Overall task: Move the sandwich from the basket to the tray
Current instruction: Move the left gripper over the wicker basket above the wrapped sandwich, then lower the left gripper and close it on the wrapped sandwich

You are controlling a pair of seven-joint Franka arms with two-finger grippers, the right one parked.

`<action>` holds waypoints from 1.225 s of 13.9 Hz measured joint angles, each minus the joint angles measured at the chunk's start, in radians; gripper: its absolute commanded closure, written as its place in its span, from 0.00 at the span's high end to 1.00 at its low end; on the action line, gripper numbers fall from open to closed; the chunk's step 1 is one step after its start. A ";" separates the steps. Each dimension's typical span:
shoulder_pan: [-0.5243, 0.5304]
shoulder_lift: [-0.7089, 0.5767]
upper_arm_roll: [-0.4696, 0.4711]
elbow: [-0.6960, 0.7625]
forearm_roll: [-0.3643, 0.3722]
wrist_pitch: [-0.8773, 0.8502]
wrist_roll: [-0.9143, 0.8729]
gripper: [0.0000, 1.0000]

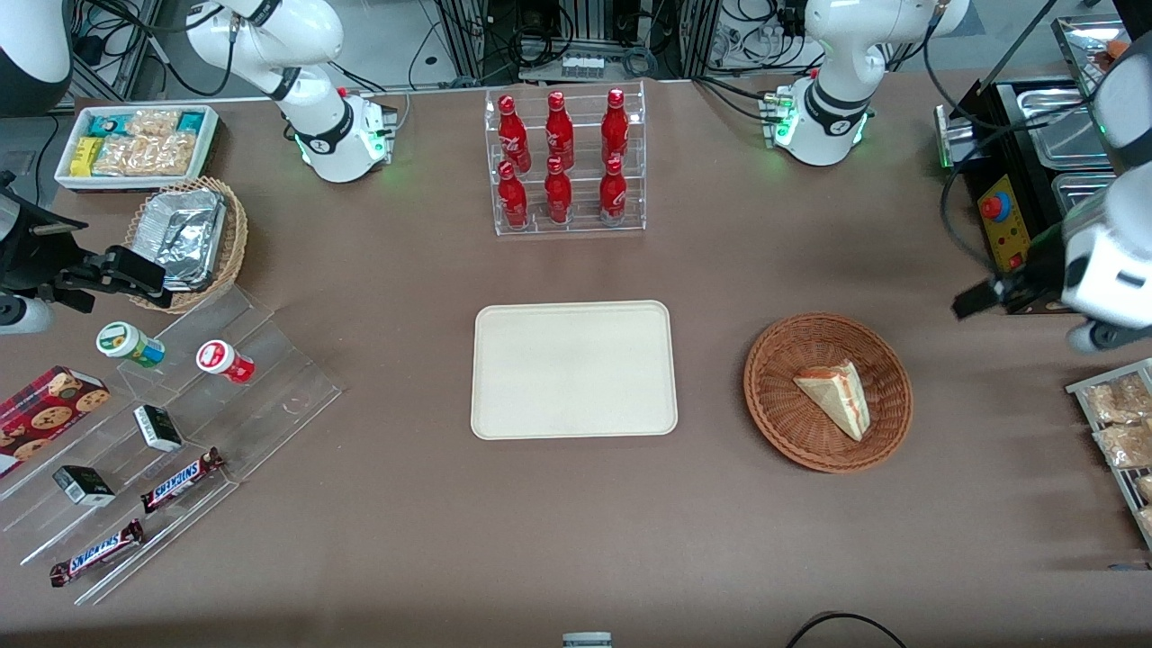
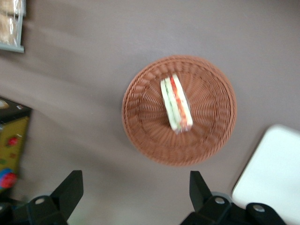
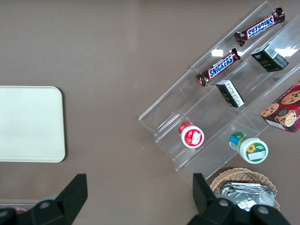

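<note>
The sandwich (image 1: pixel 837 393), a pale wedge with red, orange and green filling, lies in the round reddish-brown basket (image 1: pixel 776 360). The basket stands beside the cream tray (image 1: pixel 573 369), toward the working arm's end of the table. The tray has nothing on it. My left gripper (image 1: pixel 976 301) hangs above the table, off the basket's rim toward the working arm's end and a little farther from the front camera. In the left wrist view the gripper (image 2: pixel 135 187) is open and empty, its fingers (image 2: pixel 71 186) wide apart, short of the basket (image 2: pixel 140 122) and the sandwich (image 2: pixel 176 103). A tray corner (image 2: pixel 276 178) shows beside the basket.
A clear rack of red bottles (image 1: pixel 565 162) stands farther from the front camera than the tray. A black control box (image 1: pixel 1003 216) and a wire rack of snack packets (image 1: pixel 1120 423) sit at the working arm's end. Acrylic steps with snacks (image 1: pixel 171 423) lie toward the parked arm's end.
</note>
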 measured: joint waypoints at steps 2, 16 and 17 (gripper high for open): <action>-0.002 -0.001 -0.004 -0.118 -0.001 0.154 -0.161 1.00; -0.109 0.159 -0.015 -0.477 0.001 0.829 -0.427 1.00; -0.108 0.174 -0.015 -0.477 0.013 0.839 -0.426 1.00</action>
